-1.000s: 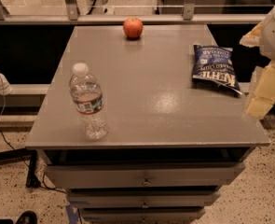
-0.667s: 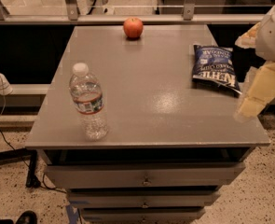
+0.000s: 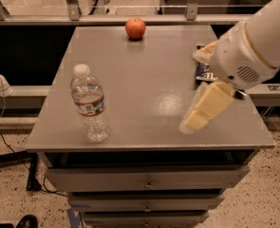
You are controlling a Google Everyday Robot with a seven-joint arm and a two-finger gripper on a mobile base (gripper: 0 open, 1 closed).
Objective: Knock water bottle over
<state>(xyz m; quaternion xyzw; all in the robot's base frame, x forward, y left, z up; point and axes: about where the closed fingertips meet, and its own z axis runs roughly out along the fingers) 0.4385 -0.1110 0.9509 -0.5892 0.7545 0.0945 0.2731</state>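
Clear ribbed plastic with a white cap: the bottle (image 3: 88,103) stands upright near the front left corner of the grey table (image 3: 144,75), its base close to the front edge and its banded label about halfway up. Nothing leans on it or crowds it. Being tall and narrow on a small base, it should tip readily under a sideways push placed high on the body (a low push might only slide it).

On the other side, the gripper (image 3: 194,118) hangs over the front right part of the table, pale yellow, slanting down and to the left from the white wrist. It is well apart from the bottle, with only bare tabletop between them. I judge that the slant suits a sweep across toward the bottle, so this looks like the approach, with contact not yet made.

As for the jaws, they are fully open. Nothing appears to be held in the gripper, and it touches neither the bottle nor the other things; whether its tip grazes the tabletop I cannot say.

An apple (image 3: 135,28) sits at the back edge and a bag (image 3: 203,71) lies at the right, partly behind the wrist, both off the line to the bottle.
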